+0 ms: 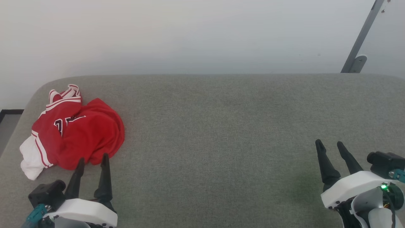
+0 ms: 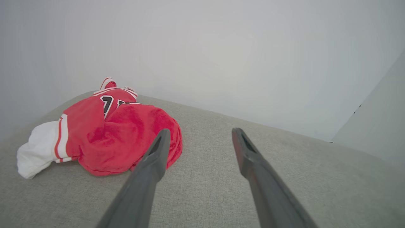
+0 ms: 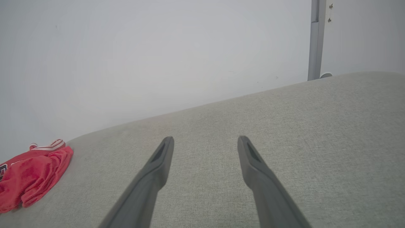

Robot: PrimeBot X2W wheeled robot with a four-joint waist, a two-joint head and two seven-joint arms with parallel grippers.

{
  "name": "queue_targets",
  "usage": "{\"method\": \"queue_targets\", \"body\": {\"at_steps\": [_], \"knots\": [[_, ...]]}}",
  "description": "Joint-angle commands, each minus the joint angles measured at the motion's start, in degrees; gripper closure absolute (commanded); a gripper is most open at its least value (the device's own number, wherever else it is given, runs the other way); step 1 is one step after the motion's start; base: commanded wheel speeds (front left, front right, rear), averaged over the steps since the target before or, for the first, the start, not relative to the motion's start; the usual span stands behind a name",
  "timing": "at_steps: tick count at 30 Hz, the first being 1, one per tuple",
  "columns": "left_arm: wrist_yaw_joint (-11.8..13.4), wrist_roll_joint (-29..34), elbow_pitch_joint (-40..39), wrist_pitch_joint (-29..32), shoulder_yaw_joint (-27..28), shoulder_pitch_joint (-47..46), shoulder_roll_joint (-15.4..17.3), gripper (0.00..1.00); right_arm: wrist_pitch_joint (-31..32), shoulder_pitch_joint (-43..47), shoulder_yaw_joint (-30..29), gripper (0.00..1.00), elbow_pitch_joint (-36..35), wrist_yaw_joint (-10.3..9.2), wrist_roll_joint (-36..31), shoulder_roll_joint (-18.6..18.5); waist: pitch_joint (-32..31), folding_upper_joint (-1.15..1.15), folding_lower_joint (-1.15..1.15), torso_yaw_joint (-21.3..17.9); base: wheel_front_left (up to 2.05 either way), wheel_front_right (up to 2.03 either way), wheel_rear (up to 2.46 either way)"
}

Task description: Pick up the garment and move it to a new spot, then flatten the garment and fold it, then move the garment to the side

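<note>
Red garment (image 1: 76,133) sits bunched up just past the tips of my left pincer (image 1: 93,157), right pincer (image 1: 329,142) well away. Both wide open, empty.

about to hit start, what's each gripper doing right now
left gripper: open, holding nothing, close to the garment
right gripper: open, holding nothing

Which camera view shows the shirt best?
Head view: nearly the whole crumpled shirt shows from above, with collar, lettering, white sleeve. Left wrist view: side-on, partly behind the left gripper. Right wrist view: cut off at the picture's left edge.
</note>
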Motion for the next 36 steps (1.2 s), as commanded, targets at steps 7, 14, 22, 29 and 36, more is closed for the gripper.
{"method": "queue_targets", "body": {"at_steps": [7,14,22,29,36], "knots": [[0.81,3.28,-1.05,-1.05,-0.70,0.35,1.01,0.00,-0.66,-0.63,0.29,0.00,-0.84,0.01,-3.49,-0.39,-0.08,0.00,0.00,0.05,0.00,0.00,0.00],[1.48,5.77,-1.50,-1.92,-1.44,0.89,1.89,0.00,-0.93,-0.28,0.46,0.00,-1.08,0.01,-6.57,-0.36,-0.20,0.00,0.00,-0.02,0.00,0.00,0.00],[2.08,8.07,-1.90,-2.70,-2.14,1.18,2.65,0.00,-1.23,-0.01,0.40,0.00,-1.37,0.01,-9.46,-0.42,-0.19,0.00,0.00,-0.09,0.00,0.00,0.00],[2.31,9.09,-1.83,-3.05,-2.54,1.19,2.94,0.00,-1.41,0.04,0.52,0.00,-1.36,0.01,-10.66,-0.48,-0.30,0.00,0.00,-0.13,0.00,0.00,0.00],[2.19,8.58,-1.54,-3.05,-2.71,0.85,3.08,0.00,-1.41,0.10,0.51,0.00,-1.46,0.01,-10.83,-0.29,-0.39,0.00,0.00,-0.12,0.00,0.00,0.00]]}}
